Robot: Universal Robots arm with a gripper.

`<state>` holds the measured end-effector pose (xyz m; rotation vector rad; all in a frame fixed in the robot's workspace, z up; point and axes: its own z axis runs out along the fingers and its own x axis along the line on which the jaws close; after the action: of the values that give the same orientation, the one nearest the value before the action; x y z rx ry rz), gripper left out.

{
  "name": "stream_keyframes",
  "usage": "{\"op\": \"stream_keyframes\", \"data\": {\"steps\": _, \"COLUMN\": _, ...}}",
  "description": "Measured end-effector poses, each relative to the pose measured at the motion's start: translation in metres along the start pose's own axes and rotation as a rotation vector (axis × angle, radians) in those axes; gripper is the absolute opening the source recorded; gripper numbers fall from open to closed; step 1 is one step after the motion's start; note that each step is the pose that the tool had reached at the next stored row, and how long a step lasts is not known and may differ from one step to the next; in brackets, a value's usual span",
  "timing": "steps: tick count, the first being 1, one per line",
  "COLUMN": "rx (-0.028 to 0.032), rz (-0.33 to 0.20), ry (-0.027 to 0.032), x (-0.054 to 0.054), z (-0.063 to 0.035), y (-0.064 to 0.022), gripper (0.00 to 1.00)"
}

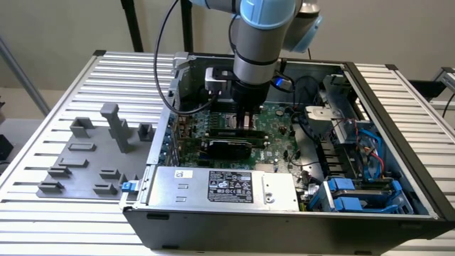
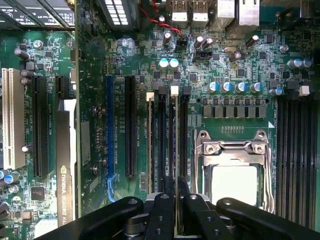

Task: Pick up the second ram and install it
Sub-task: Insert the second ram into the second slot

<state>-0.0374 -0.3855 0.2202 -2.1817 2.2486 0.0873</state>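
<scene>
The claw [image 2: 176, 200] is clamped on the second ram [image 2: 175, 145], gripping the stick edge-on between its two black fingers [image 2: 162, 210]. In the wrist view the stick runs straight along one of the memory slots [image 2: 163, 140] beside the CPU socket [image 2: 235, 170], one white slot latch [image 2: 174, 90] at its far end. In the exterior view the arm [image 1: 259, 48] stands upright inside the open computer case [image 1: 398, 133], over the motherboard [image 1: 277, 120].

Step in hand, as judged: insertion of the stick into its slot. Whether it is fully seated cannot be told. This step calls for a straight, square push with the stick parallel to the slot rails.

Open room is tight: neighbouring slots flank the stick closely, the socket frame lies just beside, and the graphics card [image 1: 235, 145] lies near the claw toward the counter's [image 1: 42, 213] front edge.
</scene>
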Motion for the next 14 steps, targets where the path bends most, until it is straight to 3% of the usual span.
{"op": "stream_keyframes", "data": {"steps": 6, "rx": -0.0001, "rz": 0.000, "ry": 0.0002, "x": 0.0001, "z": 0.0016, "y": 0.0000, "gripper": 0.14}}
{"op": "stream_keyframes", "data": {"steps": 8, "rx": -0.0001, "rz": 0.000, "ry": 0.0001, "x": 0.0001, "z": 0.0017, "y": -0.0001, "gripper": 0.21}}
{"op": "stream_keyframes", "data": {"steps": 10, "rx": -0.0001, "rz": 0.000, "ry": 0.0001, "x": 0.0001, "z": 0.0017, "y": 0.0000, "gripper": 0.21}}
{"op": "stream_keyframes", "data": {"steps": 11, "rx": 0.0000, "rz": 0.000, "ry": 0.0000, "x": 0.0001, "z": 0.0015, "y": 0.0000, "gripper": 0.28}}
{"op": "stream_keyframes", "data": {"steps": 14, "rx": -0.0005, "rz": 0.000, "ry": 0.0002, "x": -0.0001, "z": -0.0019, "y": 0.0001, "gripper": 0.28}}
